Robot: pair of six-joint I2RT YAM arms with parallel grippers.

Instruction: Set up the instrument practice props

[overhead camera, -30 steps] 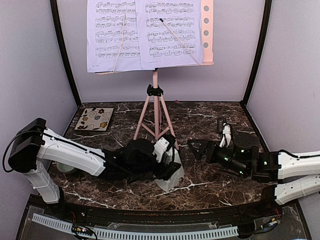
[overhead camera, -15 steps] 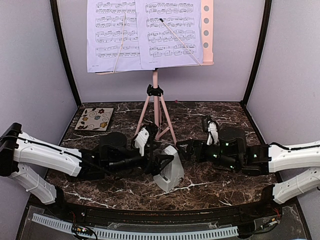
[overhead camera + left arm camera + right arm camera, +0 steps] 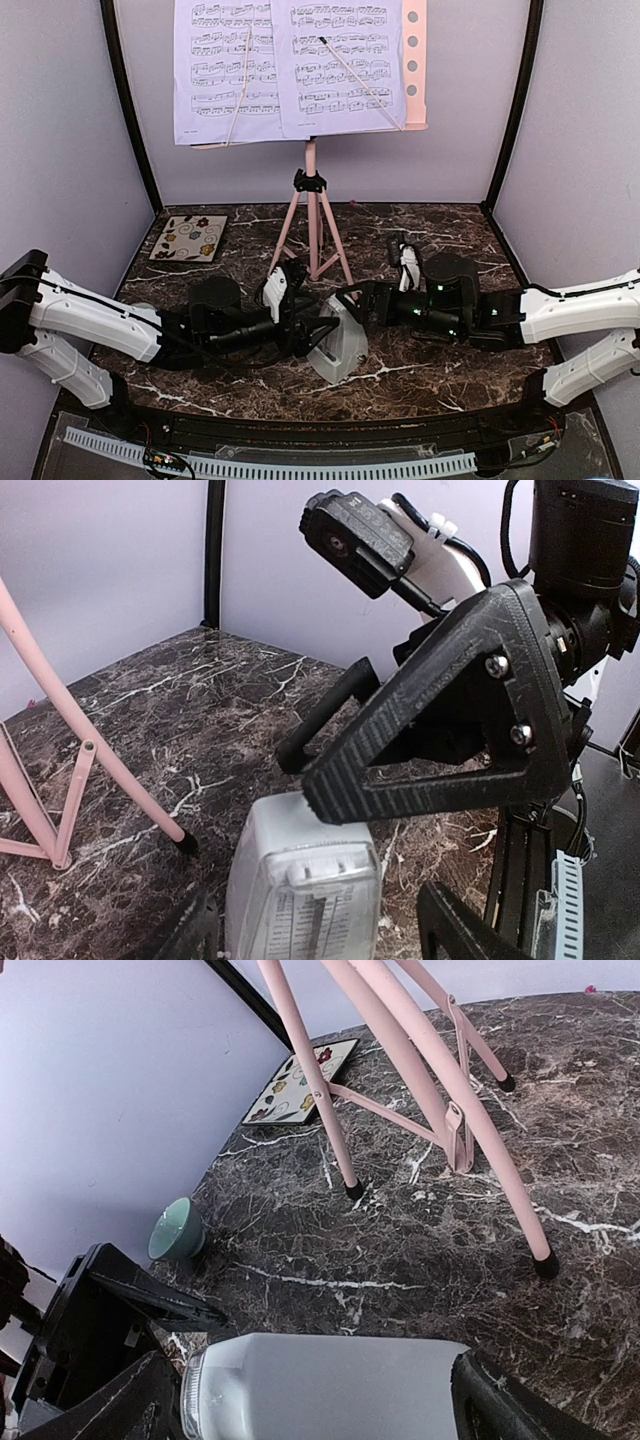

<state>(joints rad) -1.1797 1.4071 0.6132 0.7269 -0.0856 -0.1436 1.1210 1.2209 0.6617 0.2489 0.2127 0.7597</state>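
The metronome sat low on the dark marble table, caught between the two grippers where they met. The left gripper reached in from its own side with a finger on either flank of the white-grey body. Its pads fell below the edge of the wrist view, so I could not tell whether it was clamped or loose. The right gripper faced it with its jaws spread wide and released, straddling the metronome's narrow end. Whether a finger touched the metronome could not be made out. Just beyond both sets of fingertips stood the pink music stand on its tripod legs, holding the two sheet-music pages high above. Farther past the right gripper lay a pale green bowl, and beyond that a floral coaster.
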